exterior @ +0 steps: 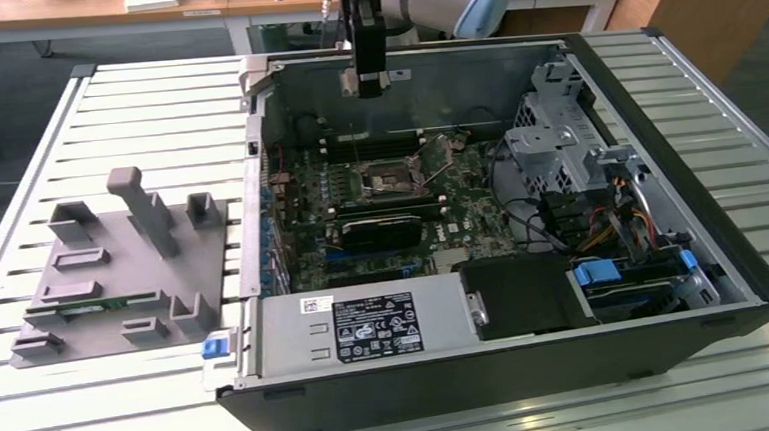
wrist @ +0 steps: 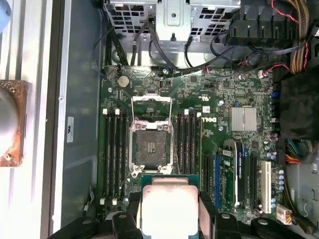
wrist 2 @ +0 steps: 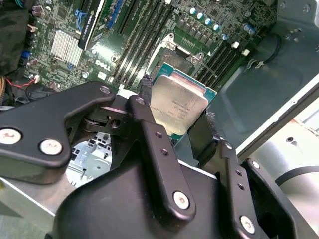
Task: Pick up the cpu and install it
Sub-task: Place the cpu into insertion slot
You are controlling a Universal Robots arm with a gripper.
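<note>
The jaws are pinching the cpu (wrist 2: pixel 178 103) by two opposite edges, its shiny metal lid facing the cameras in both wrist views. They are hanging above the motherboard (wrist: pixel 219 99) inside the open computer case (exterior: pixel 501 369), which is lying on the slatted tabletop (exterior: pixel 149 90) toward the edge at the exterior view's right. The chip is looking light and stiff, but probably delicate underneath and slick on the lid, so gripping the thin rim seems the sound choice. The socket (wrist: pixel 151 148) is lying open nearby, its load plate (wrist: pixel 151 105) swung back, with memory slots (wrist: pixel 114 149) flanking it closely on both sides. That plate and its lever are looking the likeliest things to catch. A grey parts holder (exterior: pixel 120 272) is sitting well apart, near the tabletop's opposite edge.
</note>
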